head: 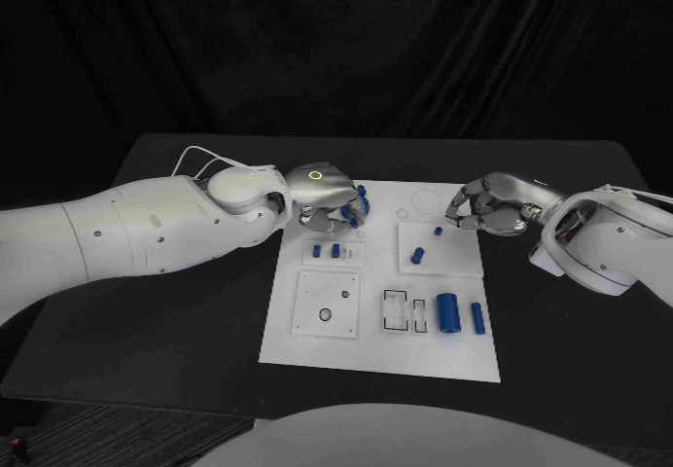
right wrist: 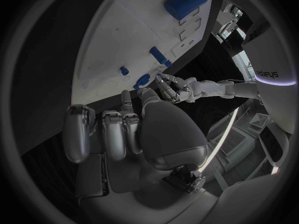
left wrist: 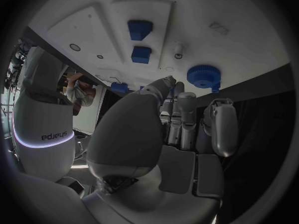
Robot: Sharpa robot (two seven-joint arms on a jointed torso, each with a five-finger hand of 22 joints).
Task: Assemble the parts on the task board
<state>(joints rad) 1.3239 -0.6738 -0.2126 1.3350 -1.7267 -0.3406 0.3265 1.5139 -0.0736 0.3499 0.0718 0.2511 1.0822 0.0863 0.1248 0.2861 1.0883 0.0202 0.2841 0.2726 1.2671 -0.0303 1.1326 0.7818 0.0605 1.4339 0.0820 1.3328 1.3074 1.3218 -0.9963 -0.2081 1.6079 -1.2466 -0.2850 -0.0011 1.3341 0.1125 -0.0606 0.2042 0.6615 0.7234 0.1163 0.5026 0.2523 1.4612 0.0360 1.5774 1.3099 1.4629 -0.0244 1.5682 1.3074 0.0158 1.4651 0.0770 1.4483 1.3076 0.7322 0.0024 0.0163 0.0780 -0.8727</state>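
**Left hand over the gear, right hand idle at the board's edge**

The left hand (head: 326,197) hovers at the eleven o'clock corner of the task board (head: 326,356), above a blue toothed gear (left wrist: 204,76); whether its fingers grip the gear I cannot tell. Two small blue blocks (head: 327,251) lie just below, toward six o'clock. At five o'clock a large blue cylinder (head: 447,311) rests beside a thinner pin (head: 477,318). The right hand (head: 488,205), at one o'clock, has fingers curled in on nothing. A loose grip could let the gear tilt, jam or drop.
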